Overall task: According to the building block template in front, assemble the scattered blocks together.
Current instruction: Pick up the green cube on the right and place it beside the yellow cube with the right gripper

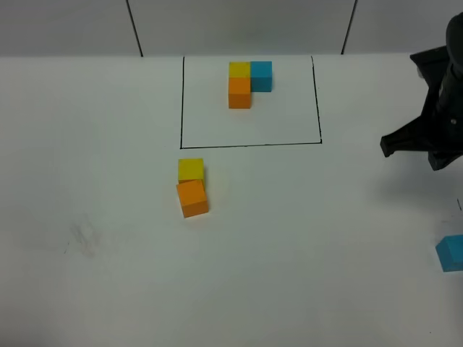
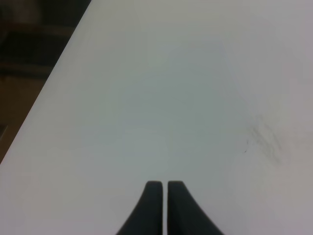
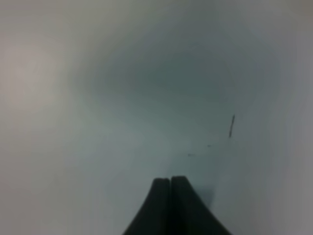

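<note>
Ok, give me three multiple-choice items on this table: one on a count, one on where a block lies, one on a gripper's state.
1. How many cubes lie outside the black drawn rectangle?
A. two
B. three
C. five

2. Where is the light blue loose cube?
A. at the right edge of the high view, apart from the other loose cubes
B. inside that rectangle
C. stacked on another cube

3. How do the left gripper's jaws stand?
A. wide open
B. shut on an orange cube
C. shut, holding nothing

Answers:
1 B: the loose yellow cube, the loose orange cube and the light blue one lie outside the frame.
2 A: it sits far right, while yellow and orange lie together left of centre.
3 C: the wrist view shows the tips together with nothing between them.
</note>
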`<state>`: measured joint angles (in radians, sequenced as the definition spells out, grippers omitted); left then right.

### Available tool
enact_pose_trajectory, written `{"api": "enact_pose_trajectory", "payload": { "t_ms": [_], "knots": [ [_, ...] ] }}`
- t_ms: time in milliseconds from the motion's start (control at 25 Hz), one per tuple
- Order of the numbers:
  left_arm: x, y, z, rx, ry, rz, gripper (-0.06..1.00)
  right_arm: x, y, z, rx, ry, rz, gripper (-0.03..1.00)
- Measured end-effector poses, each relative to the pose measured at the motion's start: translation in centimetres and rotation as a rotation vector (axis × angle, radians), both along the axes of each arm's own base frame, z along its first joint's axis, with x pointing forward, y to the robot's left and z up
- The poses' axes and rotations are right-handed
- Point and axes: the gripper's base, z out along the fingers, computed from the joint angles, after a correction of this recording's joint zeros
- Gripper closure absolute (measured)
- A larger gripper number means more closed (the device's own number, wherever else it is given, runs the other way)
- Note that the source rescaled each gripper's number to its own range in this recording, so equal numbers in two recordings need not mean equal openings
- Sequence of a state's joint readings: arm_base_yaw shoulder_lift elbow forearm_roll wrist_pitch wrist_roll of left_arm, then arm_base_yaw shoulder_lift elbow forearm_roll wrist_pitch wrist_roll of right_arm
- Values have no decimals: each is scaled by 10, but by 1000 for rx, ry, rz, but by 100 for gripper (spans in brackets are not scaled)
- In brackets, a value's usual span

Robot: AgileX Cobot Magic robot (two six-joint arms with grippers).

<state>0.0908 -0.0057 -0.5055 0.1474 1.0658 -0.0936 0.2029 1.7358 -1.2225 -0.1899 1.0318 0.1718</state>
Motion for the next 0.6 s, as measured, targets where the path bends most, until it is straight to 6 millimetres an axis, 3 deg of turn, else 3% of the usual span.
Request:
{"api": "enact_pose_trajectory", "payload": {
  "t_ms": [600],
  "knots": [
    [0,0,0,0,0,0,94,-61,-12,-63,0,53,-52,97]
  ]
}}
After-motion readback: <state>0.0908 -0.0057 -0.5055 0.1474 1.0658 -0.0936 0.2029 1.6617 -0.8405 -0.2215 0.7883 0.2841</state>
